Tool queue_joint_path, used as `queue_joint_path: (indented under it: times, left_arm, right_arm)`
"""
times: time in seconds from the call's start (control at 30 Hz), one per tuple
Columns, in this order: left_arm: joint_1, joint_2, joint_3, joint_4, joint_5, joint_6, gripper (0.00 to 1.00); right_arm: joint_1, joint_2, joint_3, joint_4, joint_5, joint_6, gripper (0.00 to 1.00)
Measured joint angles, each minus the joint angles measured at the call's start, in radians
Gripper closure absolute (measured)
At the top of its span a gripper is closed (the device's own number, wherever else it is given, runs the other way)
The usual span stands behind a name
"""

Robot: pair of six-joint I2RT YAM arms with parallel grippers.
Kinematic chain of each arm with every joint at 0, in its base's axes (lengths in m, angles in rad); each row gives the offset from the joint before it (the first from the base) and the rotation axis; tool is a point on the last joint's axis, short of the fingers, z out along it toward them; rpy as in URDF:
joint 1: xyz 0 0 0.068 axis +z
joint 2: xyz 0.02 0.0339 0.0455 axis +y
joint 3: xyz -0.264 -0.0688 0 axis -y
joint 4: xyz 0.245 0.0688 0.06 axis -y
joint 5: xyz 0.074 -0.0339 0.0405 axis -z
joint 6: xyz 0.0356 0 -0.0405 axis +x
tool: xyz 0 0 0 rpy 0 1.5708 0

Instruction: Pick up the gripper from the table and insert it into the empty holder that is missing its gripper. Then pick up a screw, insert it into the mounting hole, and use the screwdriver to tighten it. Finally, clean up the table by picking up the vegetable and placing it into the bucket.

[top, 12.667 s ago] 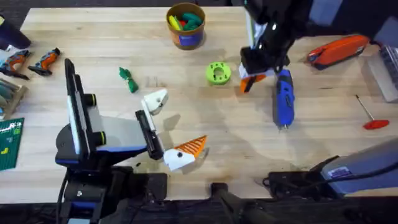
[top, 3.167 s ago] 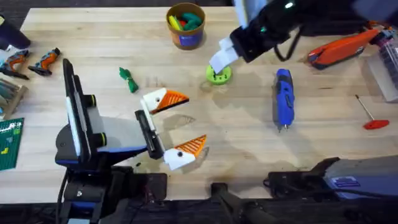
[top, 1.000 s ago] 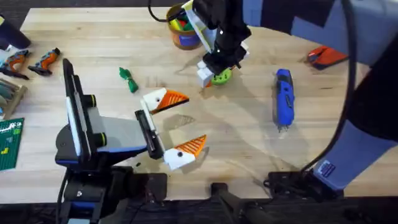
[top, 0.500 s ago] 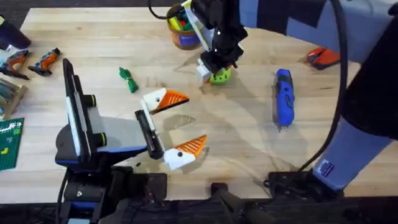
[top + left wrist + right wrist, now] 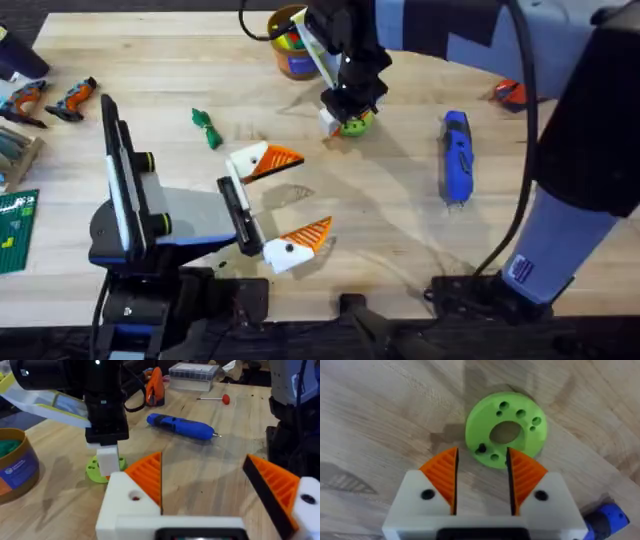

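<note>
The right gripper (image 5: 481, 476) hangs just above the lime-green disc (image 5: 506, 429), its orange pads a narrow gap apart and holding nothing. The left gripper (image 5: 278, 205) is held still above the table (image 5: 400, 220) with jaws spread wide, the orange finger piece (image 5: 281, 159) seated in its upper white holder (image 5: 248, 160). The blue screwdriver (image 5: 456, 158) lies well to the right of the disc.

The light wooden plank table (image 5: 180, 70) carried a lime-green round disc with holes (image 5: 506, 430), a blue pen-shaped screwdriver (image 5: 456, 158), a dark green leafy toy vegetable (image 5: 206, 128) and a yellow-rimmed bucket (image 5: 293, 60).
</note>
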Motion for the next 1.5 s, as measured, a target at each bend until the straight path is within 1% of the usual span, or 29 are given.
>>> queue_joint_path:
  times: [0.1, 0.2, 0.37, 0.5, 1.27, 1.33, 1.43, 1.5]
  left_arm:
    - [0.000, 0.000, 0.000, 0.000, 0.000, 0.000, 0.015]
    - [0.000, 0.000, 0.000, 0.000, 0.000, 0.000, 0.015]
    - [0.000, 0.000, 0.000, 0.000, 0.000, 0.000, 0.015]
    - [0.000, 0.000, 0.000, 0.000, 0.000, 0.000, 0.015]
    - [0.000, 0.000, 0.000, 0.000, 0.000, 0.000, 0.015]
    - [0.000, 0.000, 0.000, 0.000, 0.000, 0.000, 0.015]
    - [0.000, 0.000, 0.000, 0.000, 0.000, 0.000, 0.015]
    - [0.000, 0.000, 0.000, 0.000, 0.000, 0.000, 0.015]
  right_arm:
    - [0.002, 0.000, 0.000, 0.002, 0.000, 0.000, 0.547]
    - [0.002, 0.000, 0.000, 0.007, 0.000, 0.000, 0.576]
    - [0.002, 0.000, 0.000, 0.018, 0.000, 0.000, 0.681]
    - [0.004, 0.000, 0.001, 0.020, 0.000, 0.000, 0.737]
    - [0.006, 0.000, 0.001, 0.027, 0.000, 0.000, 0.769]
    - [0.006, 0.000, 0.001, 0.028, 0.000, 0.000, 0.782]
    - [0.006, 0.000, 0.001, 0.028, 0.000, 0.000, 0.844]
    - [0.006, 0.000, 0.001, 0.033, 0.000, 0.000, 0.858]
